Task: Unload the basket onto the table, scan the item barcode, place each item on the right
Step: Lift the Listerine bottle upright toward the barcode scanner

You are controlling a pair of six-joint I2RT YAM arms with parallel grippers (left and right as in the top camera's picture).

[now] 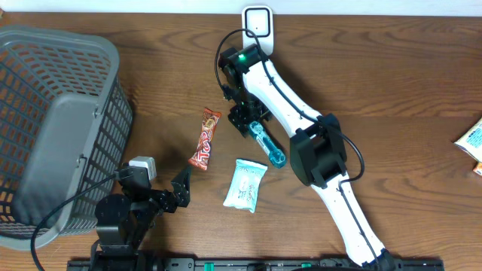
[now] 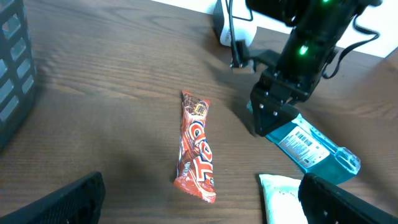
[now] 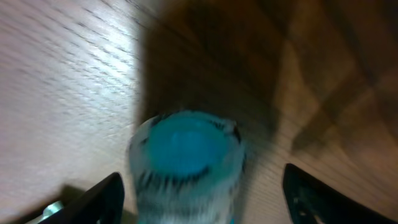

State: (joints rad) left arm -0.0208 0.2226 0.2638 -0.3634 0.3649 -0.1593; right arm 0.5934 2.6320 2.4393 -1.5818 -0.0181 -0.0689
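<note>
Wooden table (image 1: 392, 83) carries a grey basket (image 1: 45, 113) at left; the blue bottle (image 1: 269, 147) lies near centre, its end between the right gripper's (image 1: 252, 124) spread, unclamped fingers; left gripper (image 1: 182, 188) hangs released beside a candy bar (image 1: 204, 138)

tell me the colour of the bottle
The bottle is translucent teal blue with a white barcode label; the left wrist view shows it best.

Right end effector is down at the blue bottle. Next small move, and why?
Probably close the right end effector on the blue bottle. In the right wrist view its fingers stand either side of the bottle with a visible gap, so nothing is gripped yet. The bottle lies flat on the table, barcode label facing sideways, so it likely needs lifting before scanning.
</note>
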